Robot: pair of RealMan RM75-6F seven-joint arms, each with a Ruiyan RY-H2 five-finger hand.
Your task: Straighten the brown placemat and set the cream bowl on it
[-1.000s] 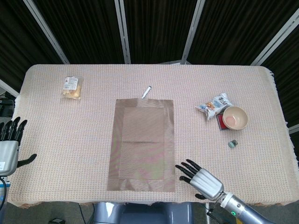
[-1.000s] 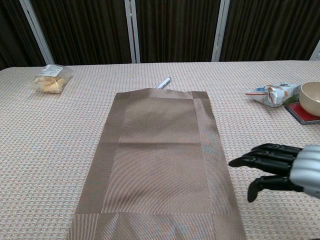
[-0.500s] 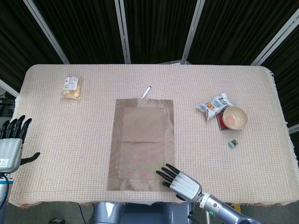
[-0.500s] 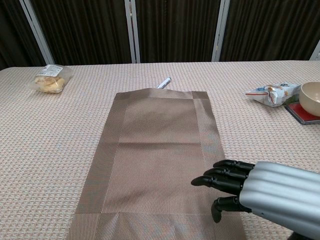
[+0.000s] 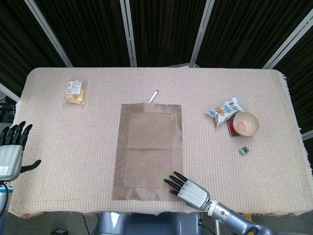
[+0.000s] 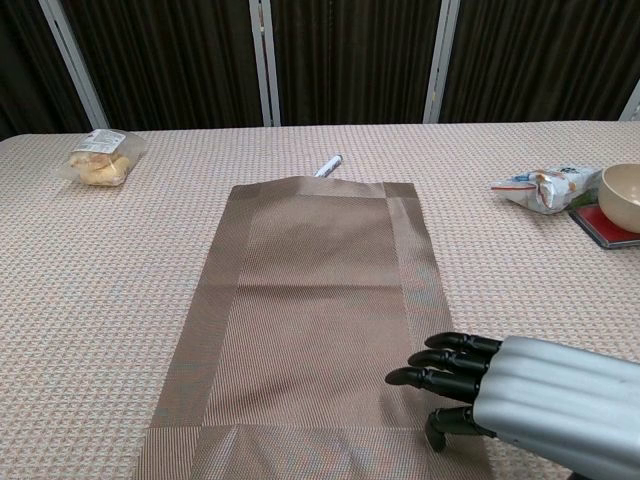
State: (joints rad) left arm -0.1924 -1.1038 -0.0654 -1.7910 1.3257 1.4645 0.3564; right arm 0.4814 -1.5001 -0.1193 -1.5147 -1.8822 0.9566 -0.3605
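Note:
The brown placemat (image 5: 149, 149) (image 6: 320, 300) lies lengthwise in the middle of the table, its long sides running away from me. My right hand (image 5: 188, 190) (image 6: 520, 385) hovers or rests at the mat's near right corner, fingers stretched out flat over the mat, holding nothing. The cream bowl (image 5: 246, 123) (image 6: 624, 197) stands on a red flat item at the right, far from both hands. My left hand (image 5: 11, 147) stays off the table's left edge, fingers spread and empty; the chest view does not show it.
A white pen (image 5: 153, 96) (image 6: 328, 165) lies just beyond the mat's far edge. A snack packet (image 5: 223, 109) (image 6: 541, 186) sits beside the bowl, a small green object (image 5: 243, 151) in front of it. A bagged pastry (image 5: 75, 91) (image 6: 98, 158) lies at the far left.
My right hand has swung left from the bare cloth onto the mat's near right corner and settled slightly lower. The left hand barely moved. The mat and bowl have not moved.

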